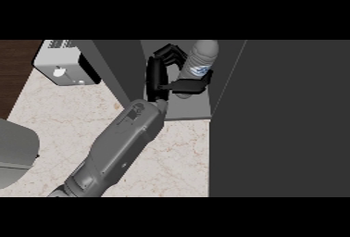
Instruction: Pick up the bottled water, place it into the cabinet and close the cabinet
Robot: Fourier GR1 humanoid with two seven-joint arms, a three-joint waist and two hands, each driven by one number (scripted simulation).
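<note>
The bottled water [200, 60], clear with a blue-and-white label, stands inside the open cabinet [195, 110] on its grey floor. My left hand [157, 76] is shut on the bottle from its left side. The fingers wrap round its far side and the thumb crosses its near side lower down. The grey forearm [120, 143] runs from the lower left up to the cabinet's opening. The cabinet's dark door [280, 115] stands open and fills the right of the view. My right hand does not show.
A white appliance [61, 69] sits on the marble counter [178, 157] at the back left, close to the cabinet's left wall [116, 65]. A grey rounded object [14, 148] lies at the left edge.
</note>
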